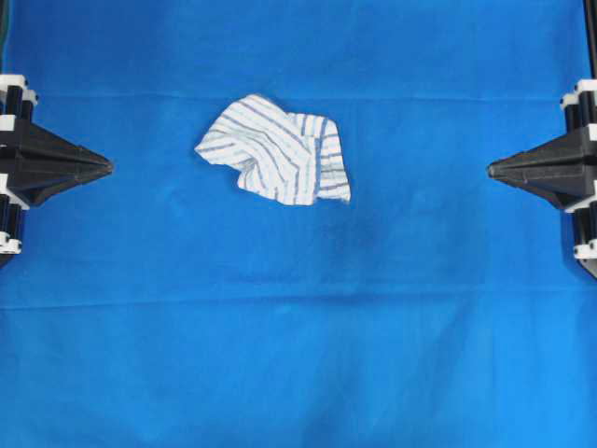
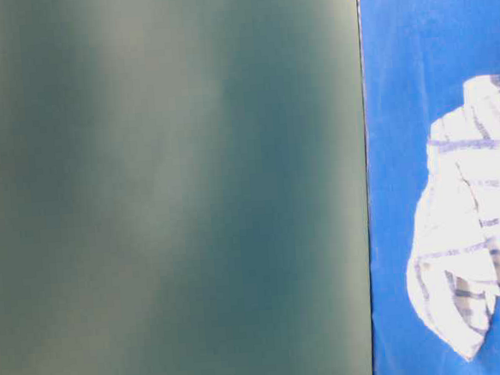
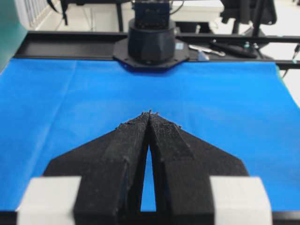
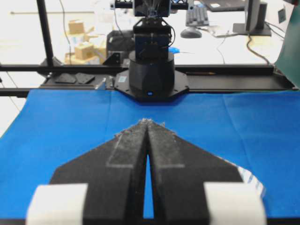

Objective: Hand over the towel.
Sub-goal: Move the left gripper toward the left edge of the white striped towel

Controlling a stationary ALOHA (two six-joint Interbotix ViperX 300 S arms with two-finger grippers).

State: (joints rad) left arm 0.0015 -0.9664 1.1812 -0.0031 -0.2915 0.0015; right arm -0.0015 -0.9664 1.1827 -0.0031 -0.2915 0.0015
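Towel (image 1: 278, 149) on cloth (image 1: 298, 355), between left gripper (image 1: 107, 167) and right gripper (image 1: 492, 169), nearer the left.

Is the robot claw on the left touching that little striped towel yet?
Apart. The overhead view shows bare blue cloth between the left claw's closed tip and the towel, which lies crumpled by itself.
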